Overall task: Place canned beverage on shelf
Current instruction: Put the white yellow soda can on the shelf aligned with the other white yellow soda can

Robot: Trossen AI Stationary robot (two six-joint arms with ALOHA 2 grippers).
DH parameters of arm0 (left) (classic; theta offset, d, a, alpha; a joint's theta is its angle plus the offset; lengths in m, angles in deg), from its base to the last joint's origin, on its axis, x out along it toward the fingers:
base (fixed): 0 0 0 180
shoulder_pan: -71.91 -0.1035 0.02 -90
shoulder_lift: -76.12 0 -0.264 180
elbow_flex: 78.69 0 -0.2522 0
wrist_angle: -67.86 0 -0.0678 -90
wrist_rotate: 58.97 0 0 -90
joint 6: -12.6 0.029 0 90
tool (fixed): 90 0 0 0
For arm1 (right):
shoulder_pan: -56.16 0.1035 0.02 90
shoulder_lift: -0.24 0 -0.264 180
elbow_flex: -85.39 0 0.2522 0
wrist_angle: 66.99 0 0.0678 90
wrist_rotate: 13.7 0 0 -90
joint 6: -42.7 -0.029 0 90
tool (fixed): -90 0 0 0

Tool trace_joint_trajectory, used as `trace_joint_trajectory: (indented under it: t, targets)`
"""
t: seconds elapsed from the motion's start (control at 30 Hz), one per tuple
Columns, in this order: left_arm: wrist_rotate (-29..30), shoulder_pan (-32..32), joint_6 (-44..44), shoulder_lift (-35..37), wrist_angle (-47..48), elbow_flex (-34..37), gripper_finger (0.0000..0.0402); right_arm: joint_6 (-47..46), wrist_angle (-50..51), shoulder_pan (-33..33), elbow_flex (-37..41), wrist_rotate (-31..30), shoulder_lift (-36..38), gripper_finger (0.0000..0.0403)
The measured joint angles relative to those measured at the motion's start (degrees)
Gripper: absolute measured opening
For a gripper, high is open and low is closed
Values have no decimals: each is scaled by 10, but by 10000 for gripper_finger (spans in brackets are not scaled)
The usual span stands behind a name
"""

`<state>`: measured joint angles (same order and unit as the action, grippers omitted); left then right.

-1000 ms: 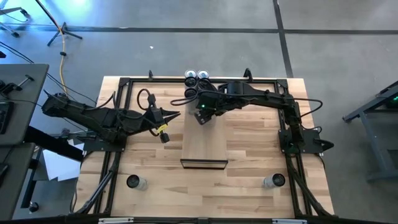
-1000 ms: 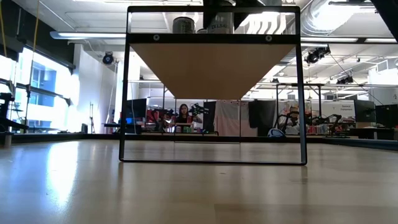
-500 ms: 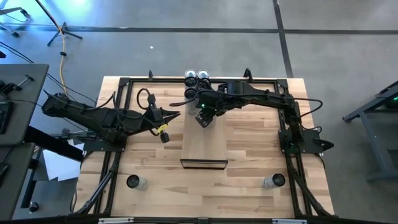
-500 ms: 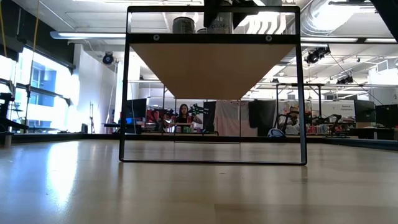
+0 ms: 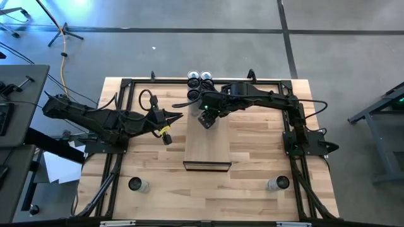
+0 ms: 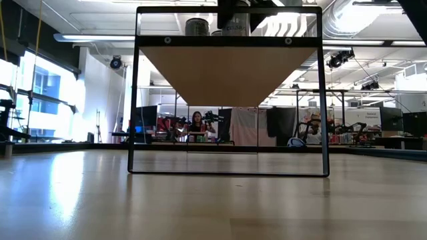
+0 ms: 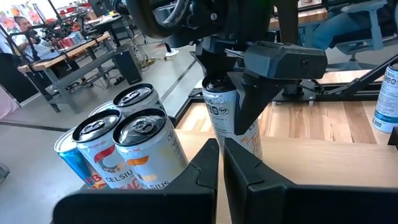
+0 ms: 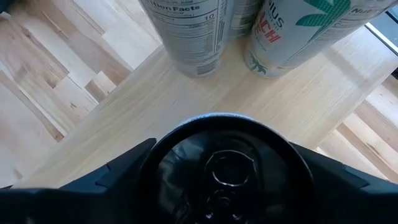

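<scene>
- Two dark arms reach over a butcher-block worktop (image 5: 252, 157).
- A long light-wood shelf (image 5: 207, 148) runs down the worktop's middle; cans (image 5: 199, 78) cluster at its far end.
- Right gripper (image 5: 207, 116) straddles an upright can (image 7: 225, 118) standing on the shelf's far half, jaws spread loosely around it.
- Left gripper (image 5: 169, 128), fingers closed and empty, hovers just off the shelf's left edge.

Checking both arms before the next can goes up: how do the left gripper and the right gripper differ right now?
The left gripper is shut and empty, with its fingers together; the right gripper has its fingers spread around a white can. The left gripper waits off the shelf's left side, over the tabletop; the right gripper is over the shelf's far end, beside the cans already standing there. Both are dark two-finger grippers.
</scene>
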<state>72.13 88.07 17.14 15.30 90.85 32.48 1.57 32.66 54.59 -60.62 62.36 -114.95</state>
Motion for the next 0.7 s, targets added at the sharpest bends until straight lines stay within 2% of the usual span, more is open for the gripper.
trace_joint_trajectory:
  t: [0.3, 0.43, 0.7]
  targets:
    - [0, 0, -24, 0, 0, 0, 0, 12, 0, 0, 0, 0, 0, 396]
    - [0, 0, -24, 0, 0, 0, 0, 28, -5, -6, 0, 1, 0, 391]
    - [0, 0, -24, 0, 0, 0, 0, 173, -2, -12, 0, 9, 0, 390]
